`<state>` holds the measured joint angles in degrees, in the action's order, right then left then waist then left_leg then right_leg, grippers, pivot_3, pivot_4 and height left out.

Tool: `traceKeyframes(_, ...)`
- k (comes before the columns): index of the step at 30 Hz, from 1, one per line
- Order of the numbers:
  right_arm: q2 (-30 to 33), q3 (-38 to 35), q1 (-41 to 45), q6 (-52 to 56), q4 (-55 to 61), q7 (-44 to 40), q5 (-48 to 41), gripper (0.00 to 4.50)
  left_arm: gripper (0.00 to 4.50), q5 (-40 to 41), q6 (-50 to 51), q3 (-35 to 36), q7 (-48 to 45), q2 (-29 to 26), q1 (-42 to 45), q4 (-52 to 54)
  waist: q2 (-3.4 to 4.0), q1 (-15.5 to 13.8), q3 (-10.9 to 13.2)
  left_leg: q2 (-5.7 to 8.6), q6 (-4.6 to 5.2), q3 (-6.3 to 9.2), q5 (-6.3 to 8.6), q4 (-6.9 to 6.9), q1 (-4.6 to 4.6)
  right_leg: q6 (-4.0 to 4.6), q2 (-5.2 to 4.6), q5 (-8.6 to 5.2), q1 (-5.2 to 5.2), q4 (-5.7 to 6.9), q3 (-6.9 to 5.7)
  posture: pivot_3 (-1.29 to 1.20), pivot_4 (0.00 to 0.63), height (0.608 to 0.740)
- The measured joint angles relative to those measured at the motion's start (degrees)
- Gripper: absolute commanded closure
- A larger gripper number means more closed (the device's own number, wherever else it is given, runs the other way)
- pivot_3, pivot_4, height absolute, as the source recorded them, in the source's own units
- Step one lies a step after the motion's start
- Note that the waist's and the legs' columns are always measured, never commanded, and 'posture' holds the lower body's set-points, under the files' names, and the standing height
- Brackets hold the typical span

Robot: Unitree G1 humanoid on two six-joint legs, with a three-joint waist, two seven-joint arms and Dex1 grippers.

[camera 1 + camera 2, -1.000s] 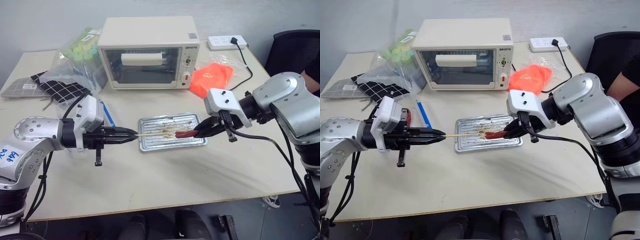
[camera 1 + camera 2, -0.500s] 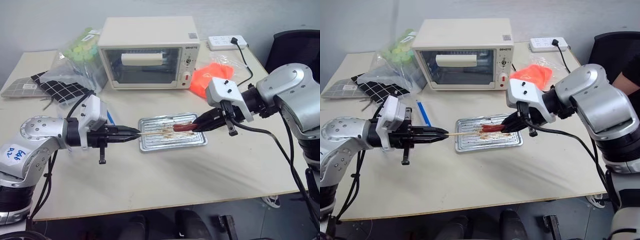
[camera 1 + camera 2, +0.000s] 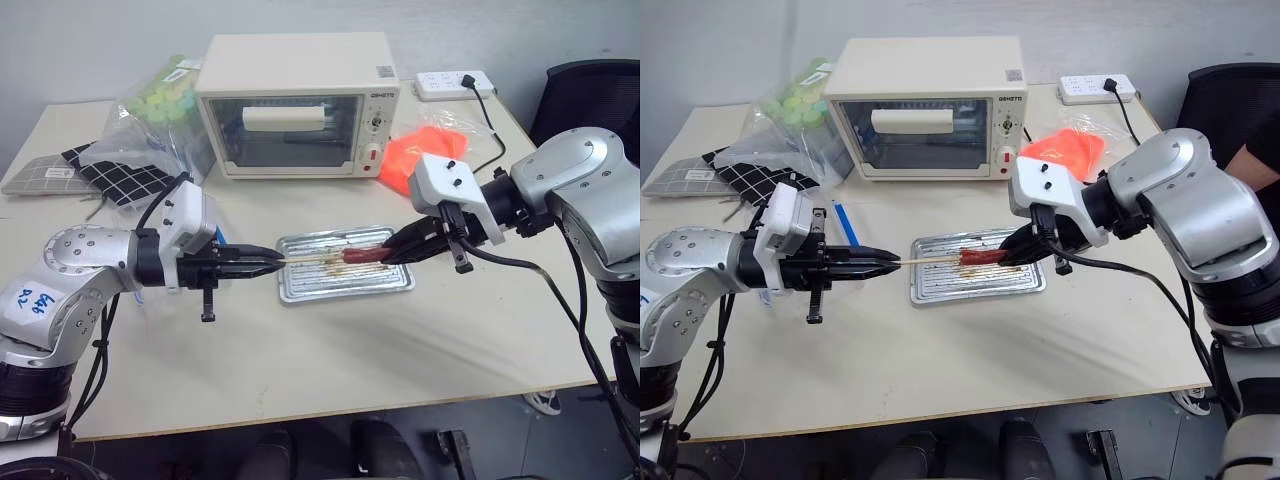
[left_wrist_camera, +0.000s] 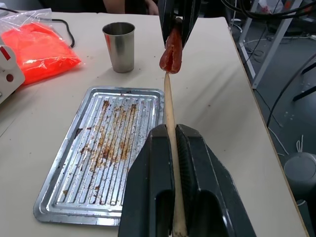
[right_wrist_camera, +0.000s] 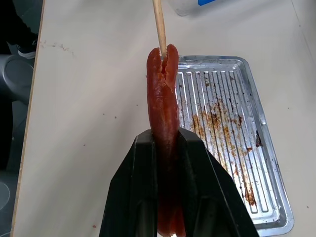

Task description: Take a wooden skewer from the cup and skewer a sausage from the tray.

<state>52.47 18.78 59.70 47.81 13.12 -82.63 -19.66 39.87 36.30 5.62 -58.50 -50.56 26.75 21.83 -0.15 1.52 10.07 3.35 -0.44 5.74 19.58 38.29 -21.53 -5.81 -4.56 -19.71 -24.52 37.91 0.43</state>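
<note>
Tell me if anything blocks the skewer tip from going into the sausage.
Nothing visible does. The wooden skewer in the left gripper already meets the end of the sausage held by the right gripper, above the tray.

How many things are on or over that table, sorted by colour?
Red: 1, the sausage
Orange: 1, the bag
Silver: 2, the tray and the cup
White: 2, the toaster oven and the power strip
Tan: 1, the wooden skewer
Clear: 1, the bag with green things in it
Black and white: 1, the checked cloth
Grey: 1, the pad
Blue: 1, the pen
Total: at least 11
</note>
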Motion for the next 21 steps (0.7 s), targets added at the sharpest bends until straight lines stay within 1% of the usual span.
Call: traceKeyframes(21,0.0,0.0,-0.4,-0.1,-0.2,1.1,-1.1,4.14,4.5,-0.8,0.2,-0.7,-0.9,0.1,1.3,-0.3,0.0,0.0,0.0,0.0,0.0,0.0,0.0,0.02,0.0,0.0,0.0,0.0,0.0,0.01,0.0,0.0,0.15,0.74)
